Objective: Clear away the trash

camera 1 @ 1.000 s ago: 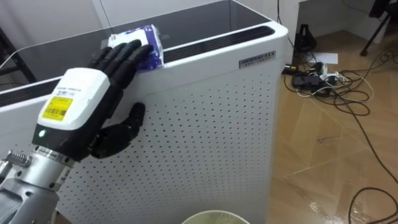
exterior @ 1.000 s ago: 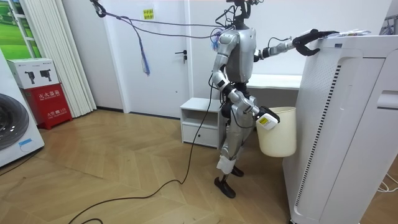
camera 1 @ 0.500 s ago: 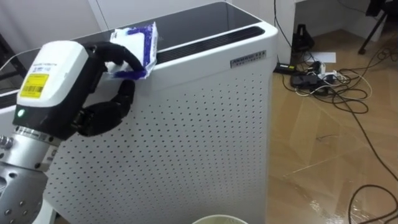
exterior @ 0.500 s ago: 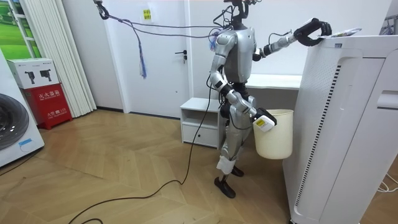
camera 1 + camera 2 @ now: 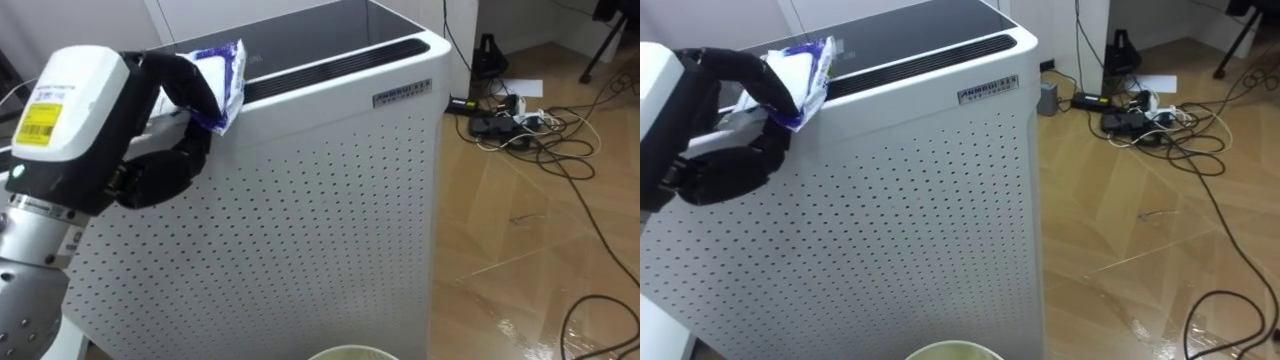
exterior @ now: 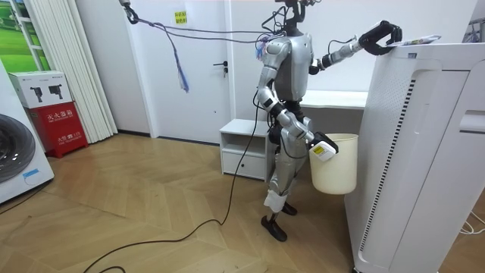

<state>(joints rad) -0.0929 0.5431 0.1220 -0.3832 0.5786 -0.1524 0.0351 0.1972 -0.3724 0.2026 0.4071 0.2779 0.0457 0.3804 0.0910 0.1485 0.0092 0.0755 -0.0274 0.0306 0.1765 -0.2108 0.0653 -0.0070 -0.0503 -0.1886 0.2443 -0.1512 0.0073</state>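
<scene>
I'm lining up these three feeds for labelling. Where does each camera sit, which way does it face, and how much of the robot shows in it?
Left eye view: on the head, looking down at the white appliance ahead; the left hand grips a blue-white packet at its top edge.
Right eye view: just beside it, same scene and hand.
Room view: off in the room, facing the whole standing robot; right hand at a cream bin.
All share the appliance and left hand.

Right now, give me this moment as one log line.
left hand: fingers curled round wrapper | wrapper: at top edge of appliance | right hand: at rim of bin | drop: not yet
</scene>
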